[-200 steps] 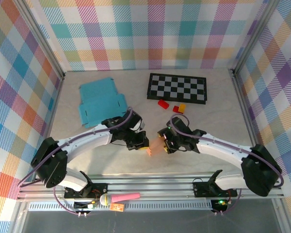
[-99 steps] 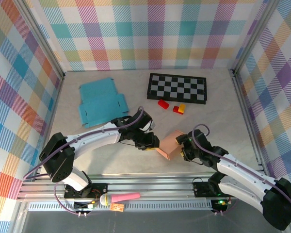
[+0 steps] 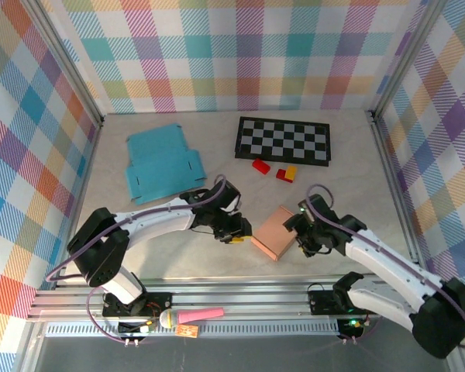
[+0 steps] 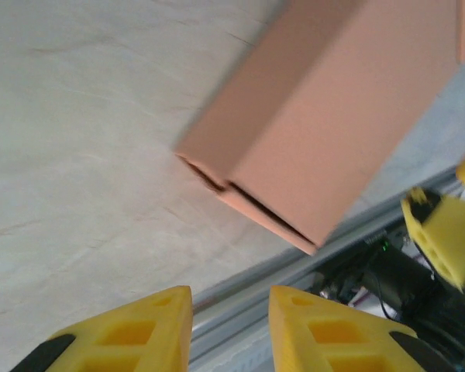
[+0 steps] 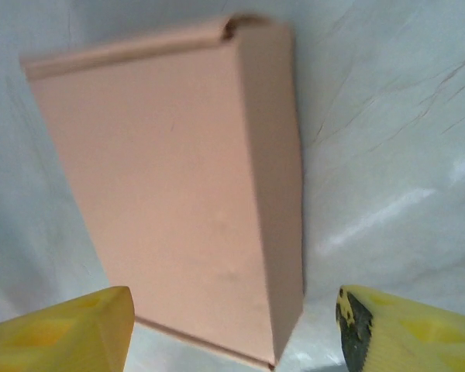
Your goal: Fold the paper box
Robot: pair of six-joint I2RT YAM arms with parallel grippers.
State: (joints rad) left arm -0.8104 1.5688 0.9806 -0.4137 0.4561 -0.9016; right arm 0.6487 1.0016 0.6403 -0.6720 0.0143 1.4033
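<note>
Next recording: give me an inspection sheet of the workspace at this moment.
Surface: pale marbled tabletop, flat, no spills seen.
Job's things: pink folded cardboard box lying closed between the arms; flat blue unfolded paper box at far left.
Clutter: black-and-white checkerboard, small red and yellow blocks, pink microphone on the near rail.
Grippers: left claw open, empty, beside the pink box; right claw open, fingers astride the box's end, not clamped.
Cables: purple cables looped along both arms, no snag seen.
Surroundings: plaid walls, aluminium frame.

pink box set down, left gripper released
</note>
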